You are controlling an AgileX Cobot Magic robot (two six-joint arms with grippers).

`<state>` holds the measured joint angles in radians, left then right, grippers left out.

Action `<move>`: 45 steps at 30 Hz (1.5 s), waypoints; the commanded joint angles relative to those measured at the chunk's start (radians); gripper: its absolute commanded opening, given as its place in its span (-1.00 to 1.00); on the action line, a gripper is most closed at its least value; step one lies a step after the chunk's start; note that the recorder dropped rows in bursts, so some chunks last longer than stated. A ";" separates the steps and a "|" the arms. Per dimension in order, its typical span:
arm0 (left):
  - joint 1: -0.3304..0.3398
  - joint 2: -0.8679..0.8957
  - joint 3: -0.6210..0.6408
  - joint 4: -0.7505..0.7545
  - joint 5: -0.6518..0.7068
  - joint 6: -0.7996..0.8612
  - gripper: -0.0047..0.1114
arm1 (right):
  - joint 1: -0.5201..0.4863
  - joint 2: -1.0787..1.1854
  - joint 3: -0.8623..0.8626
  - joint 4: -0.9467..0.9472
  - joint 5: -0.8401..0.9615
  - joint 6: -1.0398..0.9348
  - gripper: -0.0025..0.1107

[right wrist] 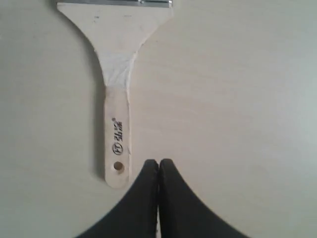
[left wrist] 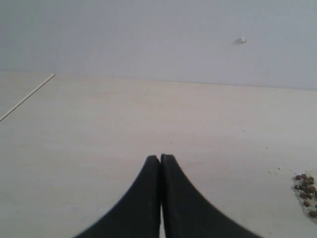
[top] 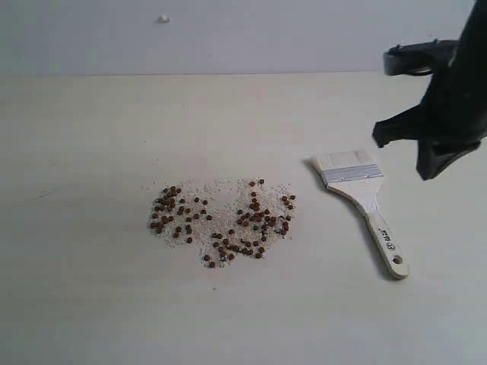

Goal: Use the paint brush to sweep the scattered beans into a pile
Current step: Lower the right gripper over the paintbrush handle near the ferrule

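- On the tabletop [top: 91, 304], right of centre: the paint brush [top: 359, 194] lies flat, bristles [top: 342, 161] toward the far edge, handle [right wrist: 118, 139] toward the near one. Nothing holds it.
- And the beans [top: 221, 217]?
- Left of the brush, well apart from it. A loose patch in two lobes, reddish-brown over whitish grains [top: 228, 190]. Not a pile yet.
- Right gripper [right wrist: 158, 162]?
- Jaws pressed together, empty. Wrist view puts the tips just beside the handle's holed end, off to one side, not over it. Exterior view shows the arm raised to the right of the brush.
- Left gripper [left wrist: 161, 157]?
- Jaws together too, nothing in them, over bare tabletop. A few beans show at the edge of its view. It's out of the exterior view.
- So which step?
- My reading: the very start, reaching for the brush. No sweeping done.
- What does the next move need?
- Jaws must part first. Then shift sideways to sit over the narrow part of the handle, come down, and close across it. The handle lies flat on the surface, so the tips will have to get low on both sides.
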<state>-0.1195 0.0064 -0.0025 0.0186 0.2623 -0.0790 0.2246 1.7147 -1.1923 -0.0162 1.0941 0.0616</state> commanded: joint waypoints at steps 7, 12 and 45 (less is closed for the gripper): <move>-0.026 -0.006 0.003 0.003 -0.011 -0.003 -0.92 | 0.124 0.171 0.010 0.001 -0.174 0.023 -0.56; -0.053 -0.006 0.003 0.003 -0.011 -0.003 -0.92 | 0.124 0.221 0.010 0.003 -0.241 0.043 0.04; -0.102 -0.006 0.003 0.003 -0.011 -0.001 -0.92 | 0.063 0.224 0.196 -0.044 -0.463 0.124 0.10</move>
<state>-0.2147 0.0064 -0.0025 0.0186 0.2623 -0.0790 0.3134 1.9359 -1.0035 -0.0459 0.6044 0.1854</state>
